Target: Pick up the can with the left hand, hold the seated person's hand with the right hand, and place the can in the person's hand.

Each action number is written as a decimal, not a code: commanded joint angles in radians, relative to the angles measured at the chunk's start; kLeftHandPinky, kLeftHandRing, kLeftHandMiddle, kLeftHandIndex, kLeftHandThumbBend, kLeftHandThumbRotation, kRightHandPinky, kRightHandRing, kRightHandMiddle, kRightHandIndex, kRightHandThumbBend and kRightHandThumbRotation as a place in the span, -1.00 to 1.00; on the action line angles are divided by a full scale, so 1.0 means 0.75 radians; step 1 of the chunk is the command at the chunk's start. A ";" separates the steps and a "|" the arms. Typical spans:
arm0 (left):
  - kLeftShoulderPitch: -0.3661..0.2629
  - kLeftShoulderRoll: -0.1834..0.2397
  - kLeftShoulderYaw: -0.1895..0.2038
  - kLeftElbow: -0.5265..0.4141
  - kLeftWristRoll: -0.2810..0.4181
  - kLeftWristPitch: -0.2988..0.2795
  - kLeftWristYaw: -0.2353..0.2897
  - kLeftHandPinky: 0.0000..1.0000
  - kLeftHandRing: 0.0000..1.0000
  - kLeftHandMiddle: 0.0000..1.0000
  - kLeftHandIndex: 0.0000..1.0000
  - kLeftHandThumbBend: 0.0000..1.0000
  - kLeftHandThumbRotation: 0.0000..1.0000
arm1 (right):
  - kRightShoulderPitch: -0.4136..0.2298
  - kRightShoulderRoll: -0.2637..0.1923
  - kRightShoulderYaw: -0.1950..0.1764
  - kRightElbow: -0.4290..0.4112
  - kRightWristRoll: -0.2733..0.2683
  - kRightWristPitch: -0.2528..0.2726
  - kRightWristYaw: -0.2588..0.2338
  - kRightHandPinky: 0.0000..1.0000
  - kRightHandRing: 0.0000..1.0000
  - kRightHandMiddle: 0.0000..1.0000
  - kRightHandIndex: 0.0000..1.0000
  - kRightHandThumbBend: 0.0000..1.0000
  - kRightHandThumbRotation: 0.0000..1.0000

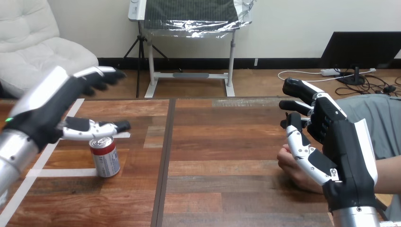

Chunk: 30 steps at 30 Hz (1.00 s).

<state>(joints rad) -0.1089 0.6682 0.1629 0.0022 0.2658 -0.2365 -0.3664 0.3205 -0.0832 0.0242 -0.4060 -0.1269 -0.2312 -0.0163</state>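
From head height, we look forward and down across the wooden desk [213,142], near edge at 6 o'clock, far edge toward 12. Close to the lens, our left hand [52,111] sits at 9 o'clock, our right hand [345,151] at 4 o'clock.

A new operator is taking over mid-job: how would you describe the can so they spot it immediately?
Start at the wooden table and look to its left part, crossed by white tape lines. The can stands upright beside the tape, close by the open left hand. Its red band and silver top set it apart from the brown wood and white tape.
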 commanded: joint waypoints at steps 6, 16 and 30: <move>-0.210 0.058 -0.088 0.170 -0.007 0.003 -0.102 0.56 0.61 0.64 0.62 0.53 -0.45 | -0.095 -0.011 -0.024 -0.026 0.009 0.008 0.014 0.19 0.50 0.63 0.56 -0.72 -1.00; -0.326 0.076 -0.156 0.335 0.031 -0.001 -0.141 0.57 0.63 0.65 0.62 0.59 -0.49 | -0.103 -0.016 -0.034 -0.022 0.011 0.004 0.025 0.19 0.50 0.63 0.54 -0.71 -1.00; -0.494 0.092 -0.271 0.581 0.125 -0.039 -0.170 0.56 0.66 0.69 0.66 0.66 -0.45 | -0.104 -0.015 -0.040 -0.035 0.013 0.024 0.045 0.18 0.49 0.62 0.53 -0.71 -1.00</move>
<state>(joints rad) -0.3707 0.7108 -0.0094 0.3790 0.3361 -0.2386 -0.5009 0.3057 -0.0864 -0.0024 -0.4063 -0.1235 -0.2151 0.0119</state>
